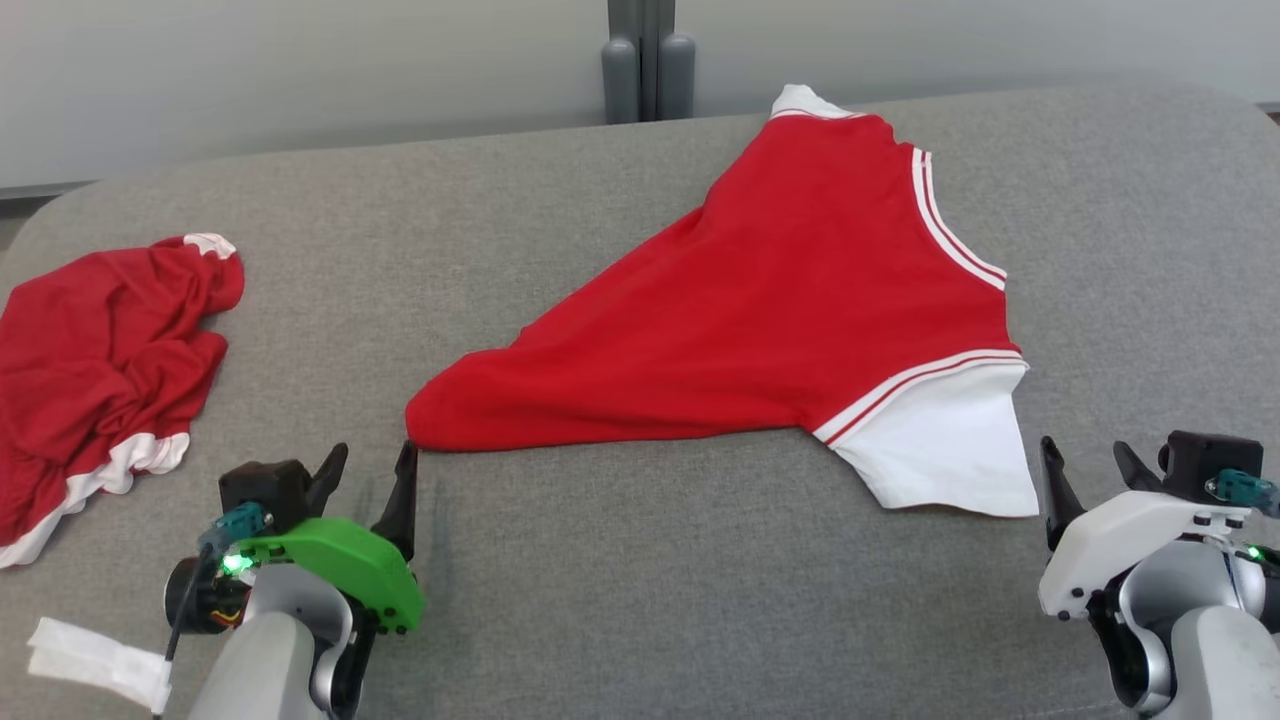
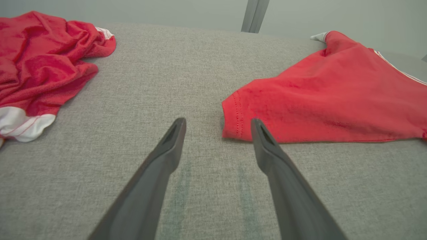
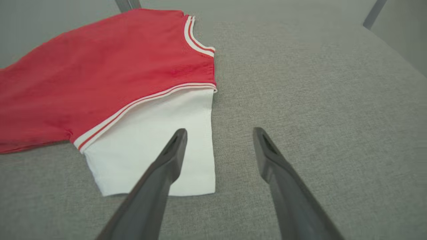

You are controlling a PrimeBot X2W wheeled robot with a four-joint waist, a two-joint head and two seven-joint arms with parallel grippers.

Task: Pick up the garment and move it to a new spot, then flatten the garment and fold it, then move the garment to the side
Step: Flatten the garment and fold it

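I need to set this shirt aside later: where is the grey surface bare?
Bare: the band between the crumpled garment and the spread shirt; the stretch right of its white sleeve; the near strip between left gripper and right gripper. Crowded: the left edge, with a white scrap.

Matt knit garment (image 1: 780,300) on coarse woven table (image 1: 640,600)

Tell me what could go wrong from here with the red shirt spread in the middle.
1. The shirt lies skewed, tapering to a bunched corner by the open left end effector; folding now would probably set that skew in.
2. The open right end effector sits beside the white sleeve; a shallow pinch may lift just one layer.
3. A crumpled shirt lies on the left; setting the folded one aside there could tangle them.
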